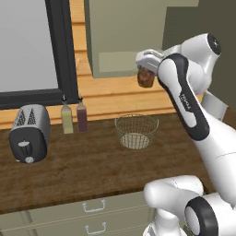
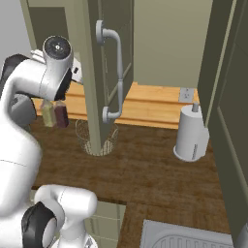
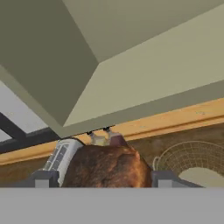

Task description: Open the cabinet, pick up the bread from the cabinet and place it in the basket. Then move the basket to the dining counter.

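Note:
My gripper (image 1: 146, 69) is shut on the bread (image 1: 145, 79), a small dark brown loaf held in the air just in front of the cabinet (image 1: 124, 37). In the hand view the bread (image 3: 107, 164) sits between the two fingertips (image 3: 41, 179), in front of the open cabinet. The tan wire basket (image 1: 136, 131) stands on the wooden counter (image 1: 92, 166), below the bread and slightly left of it. In the right base view the cabinet door (image 2: 92, 72) stands open with its silver handle (image 2: 117, 72), partly covering the basket (image 2: 83, 134). The dining counter is out of view.
A silver toaster (image 1: 30, 133) sits at the counter's left and two bottles (image 1: 73, 117) stand by the window frame (image 1: 64, 50). A paper towel roll (image 2: 190, 133) is right of the open door, with a sink (image 2: 189, 237) in front. Drawers (image 1: 92, 216) line the counter front.

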Robot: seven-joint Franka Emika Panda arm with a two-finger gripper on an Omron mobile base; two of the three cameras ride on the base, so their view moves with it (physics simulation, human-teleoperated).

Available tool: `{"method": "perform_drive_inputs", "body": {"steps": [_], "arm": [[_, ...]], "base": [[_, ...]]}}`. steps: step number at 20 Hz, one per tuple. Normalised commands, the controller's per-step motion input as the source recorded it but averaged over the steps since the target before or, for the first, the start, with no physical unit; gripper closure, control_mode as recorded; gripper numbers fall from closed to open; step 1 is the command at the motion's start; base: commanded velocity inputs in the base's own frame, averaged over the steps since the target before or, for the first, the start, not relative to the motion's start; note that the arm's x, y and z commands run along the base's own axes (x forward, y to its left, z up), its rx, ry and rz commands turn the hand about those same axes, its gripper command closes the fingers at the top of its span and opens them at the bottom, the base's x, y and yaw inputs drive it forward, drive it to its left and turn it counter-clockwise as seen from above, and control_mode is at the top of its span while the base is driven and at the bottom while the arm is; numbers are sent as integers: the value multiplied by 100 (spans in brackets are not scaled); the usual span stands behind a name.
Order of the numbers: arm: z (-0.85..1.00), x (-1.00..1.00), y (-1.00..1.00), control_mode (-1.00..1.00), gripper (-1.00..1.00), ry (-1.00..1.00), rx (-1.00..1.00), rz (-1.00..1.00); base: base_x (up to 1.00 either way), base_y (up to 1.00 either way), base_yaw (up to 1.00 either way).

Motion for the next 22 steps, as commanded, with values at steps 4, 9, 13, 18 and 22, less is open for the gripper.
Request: {"method": "perform_drive_inputs", "body": {"steps": [4, 9, 13, 18, 22], "arm": [[-22, -100, -38, -100, 100, 9, -2, -4], [-88, -75, -23, -100, 100, 23, -17, -6], [-100, 2, -2, -100, 100, 31, -24, -4], [-67, 53, -1, -100, 100, 14, -13, -3], [-47, 67, 0, -100, 100, 2, -7, -1]], "base": [[0, 0, 0], [0, 0, 0], [0, 0, 0], [0, 0, 0], [0, 0, 0]]}}
